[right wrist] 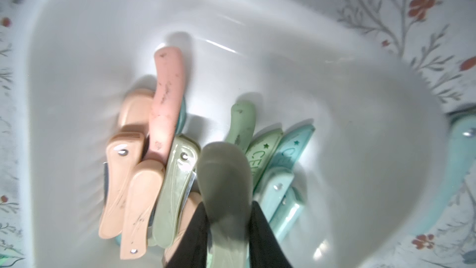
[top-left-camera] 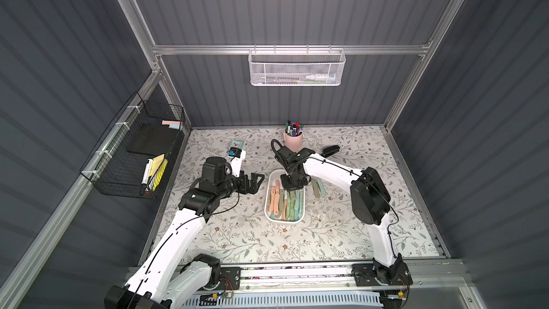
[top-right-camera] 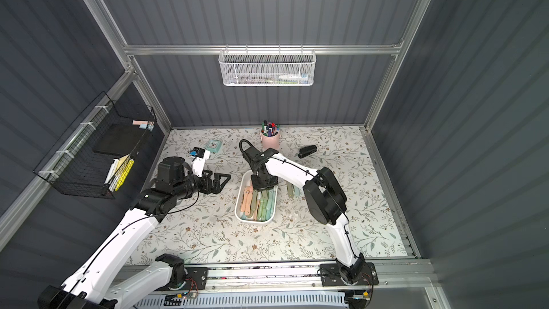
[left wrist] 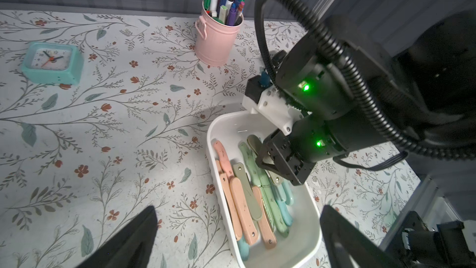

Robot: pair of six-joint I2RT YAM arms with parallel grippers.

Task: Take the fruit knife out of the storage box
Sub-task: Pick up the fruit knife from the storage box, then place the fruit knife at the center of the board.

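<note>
The right gripper had its black fingers drawn in narrow against both sides of an olive-green fruit knife, gripping it. The knife was folded shut, a smooth, dull handle with a rounded end, blurred in the right wrist view. Its long axis ran near to far, with the rounded free end pointing far. It sat over the middle of the storage box, above the pile; whether it touched the others could not be told.

The box, a shallow white tub with rounded corners, lay lengthwise near to far. It held more folded knives, peach and pink on the left, green in the middle and teal on the right. They were crowded toward its near end, leaving the far end bare. Two loose knives, olive and teal, lay on the floral table just right of the box.

The left gripper hovered left of the box, jaws spread wide and holding nothing.

Farther off, a pink pot stood full of markers. A white mesh basket hung on the far wall and a black wire basket on the left wall, holding pads and a marker.
</note>
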